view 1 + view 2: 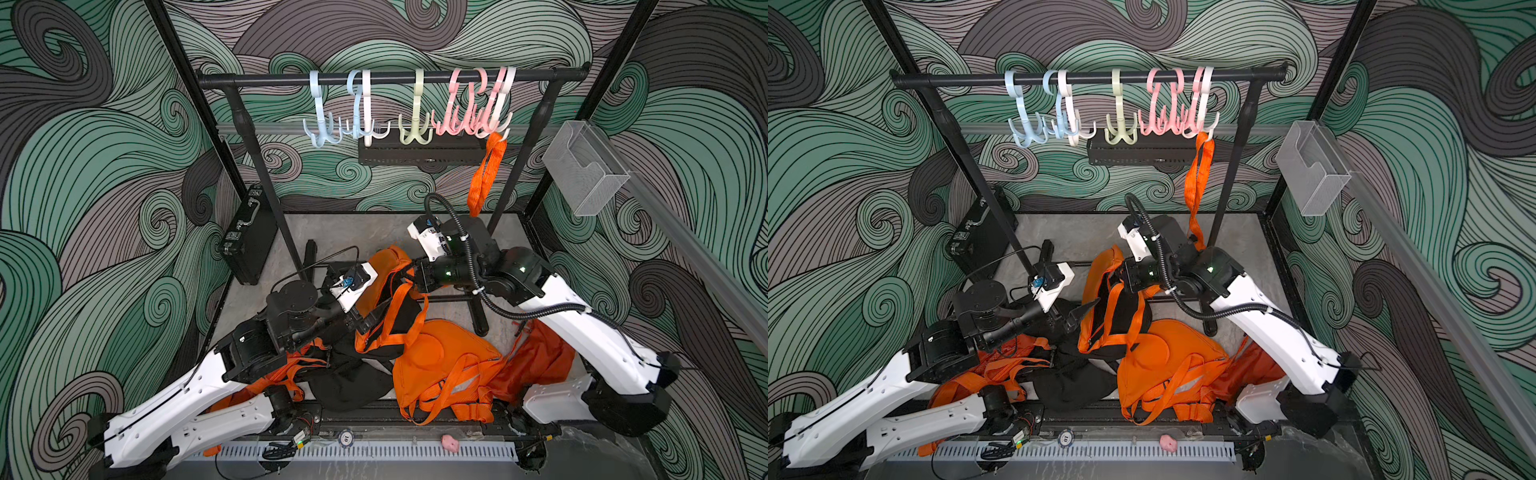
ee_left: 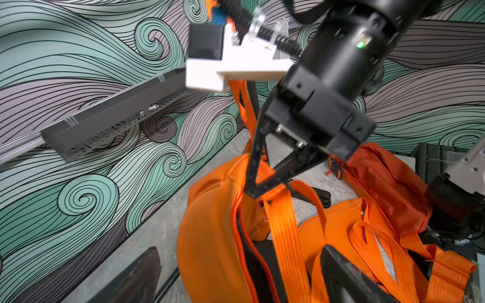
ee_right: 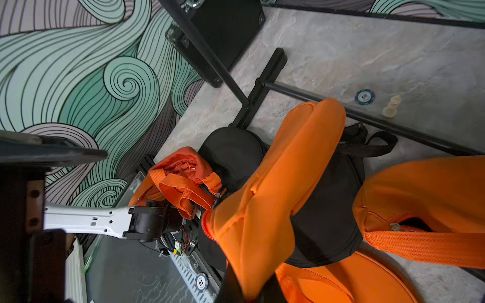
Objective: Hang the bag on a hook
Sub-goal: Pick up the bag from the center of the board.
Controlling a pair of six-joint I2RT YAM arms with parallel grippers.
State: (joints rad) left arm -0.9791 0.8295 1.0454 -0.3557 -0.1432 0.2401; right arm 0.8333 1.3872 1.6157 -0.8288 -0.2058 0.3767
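An orange bag (image 1: 384, 270) with a black inner side hangs partly raised above the floor, and my right gripper (image 1: 409, 277) is shut on a strap loop at its top. The left wrist view shows those jaws (image 2: 256, 191) pinched together on the orange webbing. In the right wrist view the bag (image 3: 288, 170) hangs below the right gripper (image 3: 246, 293). My left gripper (image 1: 1079, 319) is open beside the bag's lower part, one finger on each side (image 2: 238, 262). Several coloured hooks (image 1: 415, 124) hang on the black rail (image 1: 266, 79) above.
An orange strap (image 1: 484, 174) hangs from the rightmost hook, its lower end behind my right arm. More orange bags (image 1: 440, 365) and a black one (image 1: 349, 382) lie on the floor. A black case (image 1: 245, 237) leans at left, and a clear box (image 1: 582, 166) juts from the right wall. The rack's foot (image 1: 478, 316) lies beside the bags.
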